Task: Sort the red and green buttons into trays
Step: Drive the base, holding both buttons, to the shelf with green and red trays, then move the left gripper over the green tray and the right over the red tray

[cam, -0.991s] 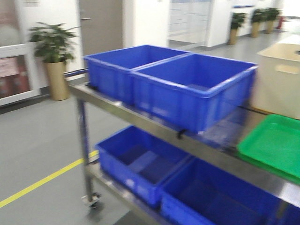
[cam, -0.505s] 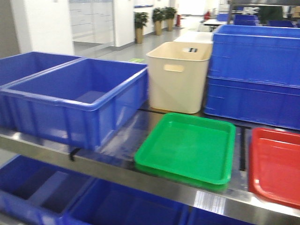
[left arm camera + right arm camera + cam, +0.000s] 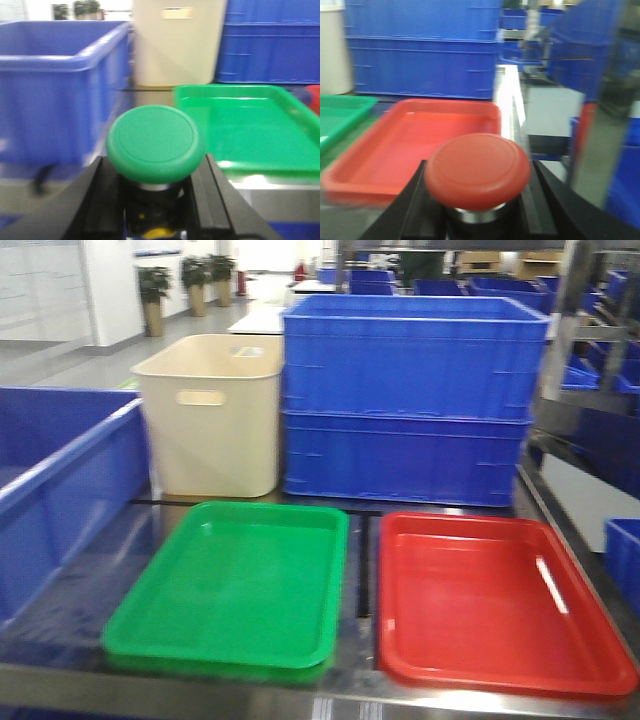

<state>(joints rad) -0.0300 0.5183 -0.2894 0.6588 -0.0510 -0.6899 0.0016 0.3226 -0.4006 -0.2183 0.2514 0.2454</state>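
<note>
Caps look smooth, hard, light, so the neck beneath seems the surer hold. At lower centre, left gripper [image 3: 154,185] pinches green button [image 3: 156,142] there; right gripper [image 3: 479,210], red button [image 3: 477,170].

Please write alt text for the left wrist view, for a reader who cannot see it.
The left gripper is shut on a green button, very near the camera. Beyond it, a green tray lies on a metal shelf, with a blue bin to the left and a cream tub behind.

No text or label can be read.
</note>
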